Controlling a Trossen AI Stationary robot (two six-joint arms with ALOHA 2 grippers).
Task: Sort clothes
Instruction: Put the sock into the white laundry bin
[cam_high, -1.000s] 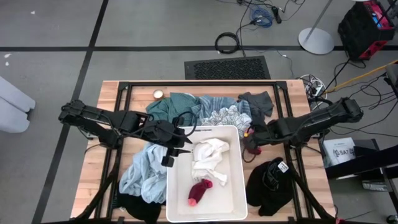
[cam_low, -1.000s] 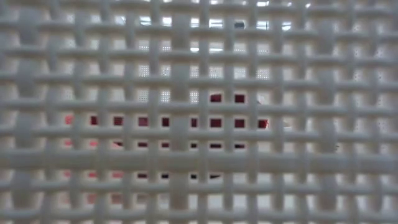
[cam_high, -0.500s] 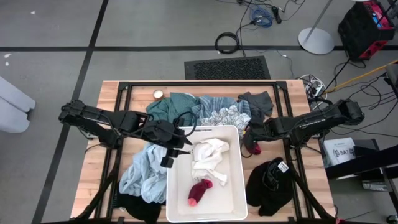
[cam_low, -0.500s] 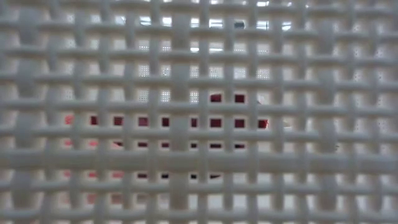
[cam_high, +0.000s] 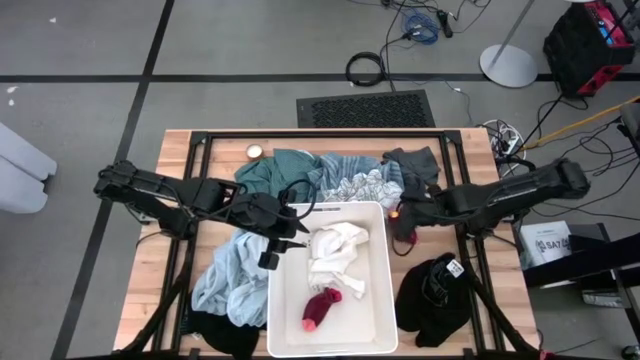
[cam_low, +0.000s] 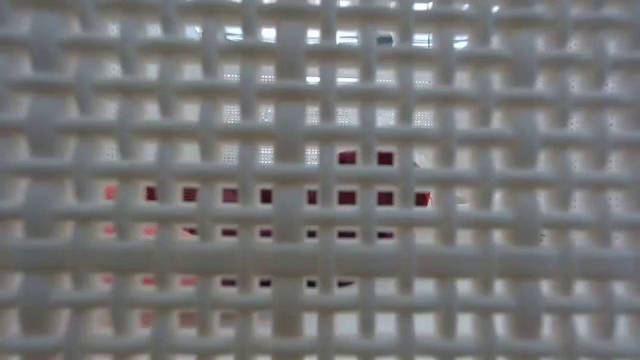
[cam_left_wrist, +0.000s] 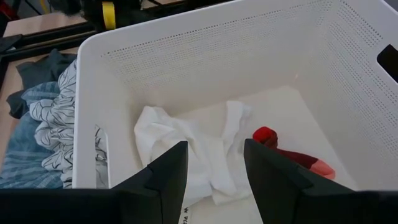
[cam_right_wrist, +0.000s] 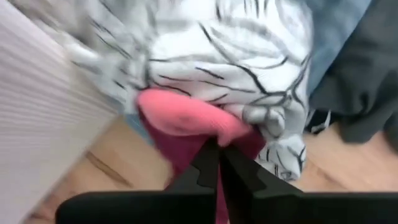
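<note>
My right gripper is shut on a pink-magenta sock beside the right wall of the white bin, in front of the white black-lined garment. My left gripper is open and empty over the bin's left rim, above a white garment and a second magenta sock inside the bin. Teal, striped and dark grey clothes lie at the far side. Light blue cloth lies on the left and black cloth on the right. My right gripper pinches the sock between its two fingers where the pink end meets the magenta body. The fingers come from the table's right, slanting down. The pink end bunches ahead of the fingertips and the magenta part hangs below them.
The bin stands in the table's near middle; its lattice wall fills the low view. A small round lid lies at the far left. Another black garment lies at the near left. Bare wood shows along the left edge.
My right gripper has shifted a little toward the table's left, nearer the bin's right wall, and has just shut on the sock, which moves with it.
</note>
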